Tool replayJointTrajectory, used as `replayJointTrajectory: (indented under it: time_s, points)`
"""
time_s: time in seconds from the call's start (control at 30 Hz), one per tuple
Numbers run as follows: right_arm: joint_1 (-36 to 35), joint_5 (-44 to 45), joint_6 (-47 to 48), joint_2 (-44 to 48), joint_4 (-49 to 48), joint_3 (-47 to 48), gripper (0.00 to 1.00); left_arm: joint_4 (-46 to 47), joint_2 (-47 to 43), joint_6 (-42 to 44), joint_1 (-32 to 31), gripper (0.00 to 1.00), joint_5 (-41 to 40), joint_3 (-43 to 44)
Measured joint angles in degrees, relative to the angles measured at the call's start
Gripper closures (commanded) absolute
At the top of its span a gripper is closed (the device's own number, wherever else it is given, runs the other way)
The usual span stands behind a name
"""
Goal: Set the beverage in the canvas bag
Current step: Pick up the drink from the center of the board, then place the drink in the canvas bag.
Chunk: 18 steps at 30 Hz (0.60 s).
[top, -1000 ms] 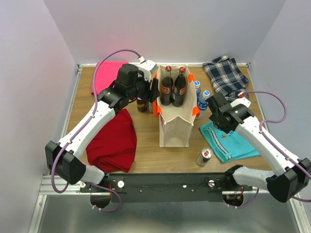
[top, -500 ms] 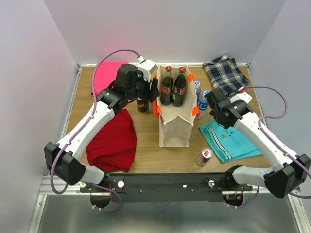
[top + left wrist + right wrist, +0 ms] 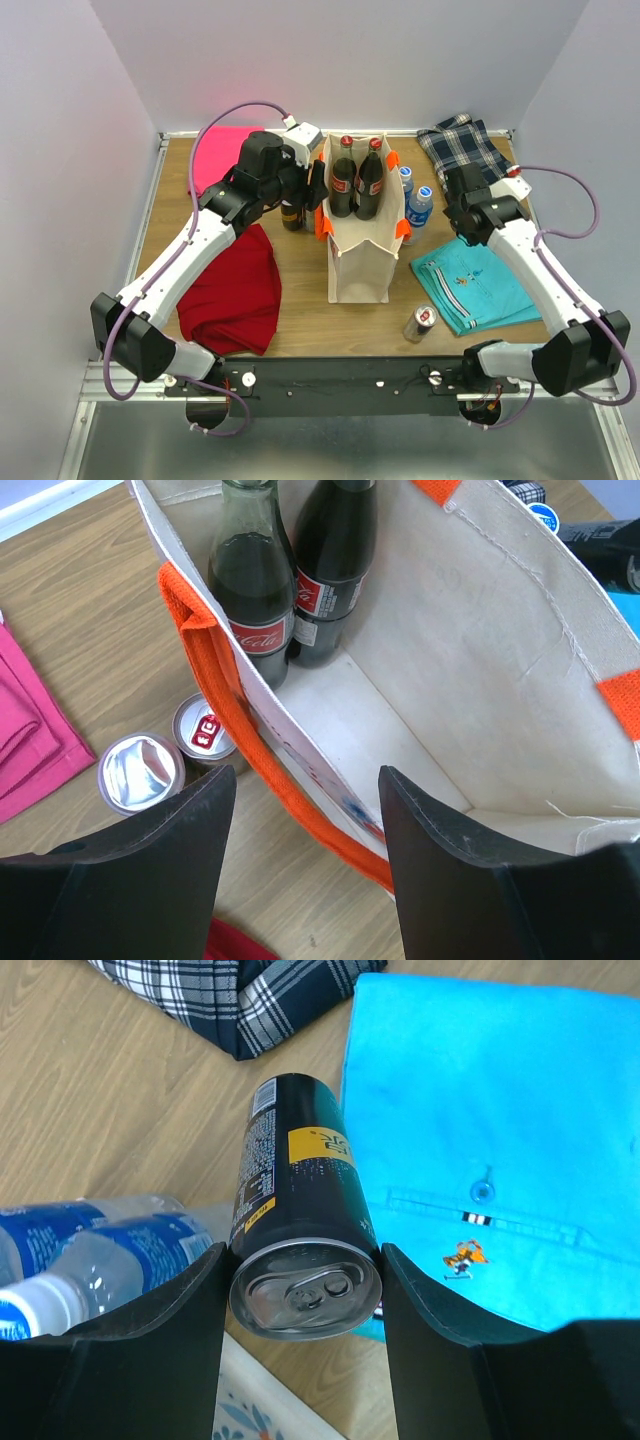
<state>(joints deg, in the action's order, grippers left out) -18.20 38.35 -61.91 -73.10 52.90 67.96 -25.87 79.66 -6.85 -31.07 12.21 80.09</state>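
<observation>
From above, the canvas bag [image 3: 358, 268] stands upright mid-table with two cola bottles [image 3: 357, 180] at its far end. The left gripper [image 3: 317, 188] is at the bag's left rim, by an orange handle strap [image 3: 322, 222]. A dark can [image 3: 292, 214] stands just outside the jaws on the side away from the bag, and a red cloth [image 3: 235, 290] and a pink cloth [image 3: 215, 152] lie further out that way. The right gripper [image 3: 455, 186] hangs well to the right of the bag, with two water bottles [image 3: 418, 205] between it and the bag's wall. A plaid cloth [image 3: 465, 148] lies beyond it, a teal cloth [image 3: 478, 287] nearer the arm bases, and a silver-topped can [image 3: 424, 321] stands by that cloth. What the right jaws carry is hard to tell from here. In the left wrist view the jaws stand apart with nothing gripped. The bag's wall and orange strap run between them, the cola bottles stand ahead inside the bag, and two cans [image 3: 165, 758] stand outside it, ahead of the left finger. In the right wrist view the jaws are clamped on a black can [image 3: 298, 1190] with a yellow label, both fingers pressed against its sides. The water bottles lie beside the left finger, the teal cloth ahead of the right finger, and the plaid cloth far ahead.
</observation>
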Motion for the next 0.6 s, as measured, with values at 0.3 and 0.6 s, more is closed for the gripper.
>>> replayJointTrajectory:
  time_s: [0.3,0.6]
  points:
    - [5.3,-6.4,4.4,-5.1,-5.8,0.0,0.99,0.0,0.0,0.0,0.0,0.32,-0.8,0.0]
    - [9.2,-11.8,6.6,-9.6,-8.4,1.1,0.99,0.0,0.0,0.0,0.0,0.32,-1.7,-0.2]
